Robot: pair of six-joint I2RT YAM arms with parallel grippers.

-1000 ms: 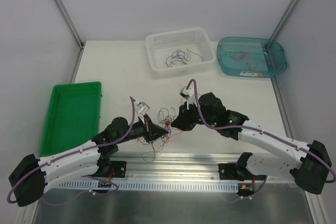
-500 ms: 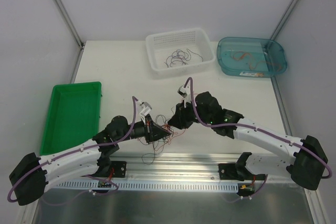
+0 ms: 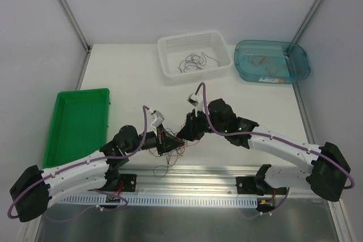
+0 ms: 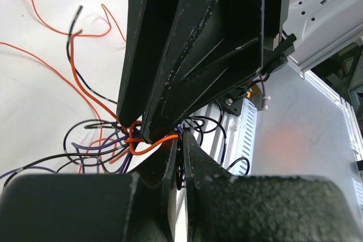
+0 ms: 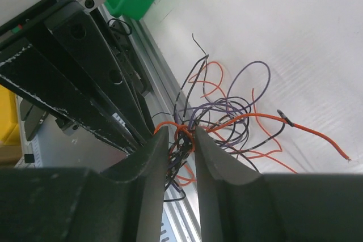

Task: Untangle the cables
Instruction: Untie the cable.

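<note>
— Where are the cables (image 3: 171, 150)?

— In a loose knot held up above the table (image 3: 130, 77), to the right of the green tray (image 3: 76, 126), about level with its near end. Orange, black and purple strands curl out of the knot on all sides, and one black strand trails toward the near edge of the table.

— What is the left gripper (image 3: 172, 141) doing?

— It is also right of the tray, with its tip in the knot. Its fingers (image 4: 161, 177) are pressed together, and a thin black strand sits caught in the slit between them.

— And the other one?

— The right gripper (image 3: 182, 136) meets it tip to tip, on the side of the knot away from the tray. Its fingers (image 5: 152, 160) stand slightly apart, with orange and dark strands running through the narrow gap. I cannot tell whether they actually press on those strands. From the left wrist, an orange loop hangs around its tip.

— Anything else on the table?

— Farther right of the tray and toward the back is a white basket (image 3: 193, 75) with some dark wires (image 3: 193, 62) in it. Farther still from the tray is a blue tub (image 3: 244, 69) holding orange wires (image 3: 266, 63).
</note>
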